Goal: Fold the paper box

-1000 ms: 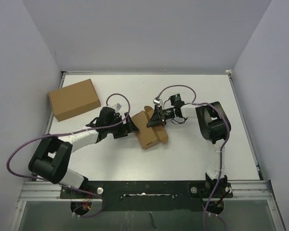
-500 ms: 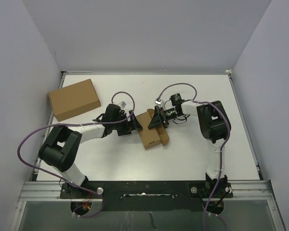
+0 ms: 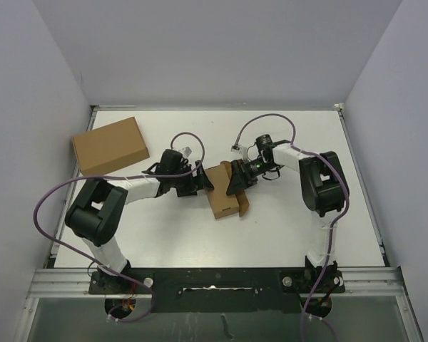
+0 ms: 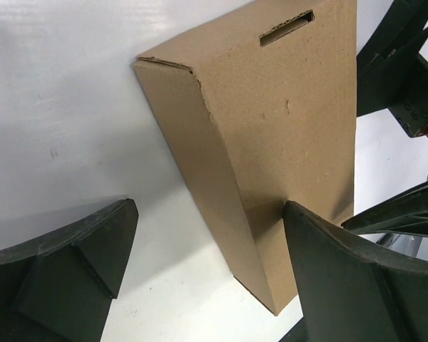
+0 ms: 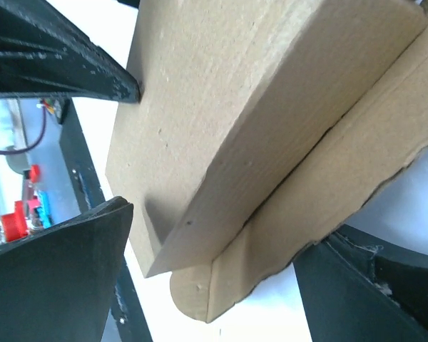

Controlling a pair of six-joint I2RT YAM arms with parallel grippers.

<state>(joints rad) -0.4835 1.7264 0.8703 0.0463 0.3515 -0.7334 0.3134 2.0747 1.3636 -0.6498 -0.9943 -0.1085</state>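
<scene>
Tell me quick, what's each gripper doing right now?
Left gripper: open, jaws straddling the paper box edge.
Right gripper: jaws around the paper box; grip cannot be told.

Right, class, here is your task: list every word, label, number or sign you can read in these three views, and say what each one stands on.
None to quote: no view shows readable text.
The paper box is plain brown card with one cut slot and no print.
The larger cardboard box is plain too.
The red and blue parts at the edge of the right wrist view are too blurred to show any marking.
</scene>
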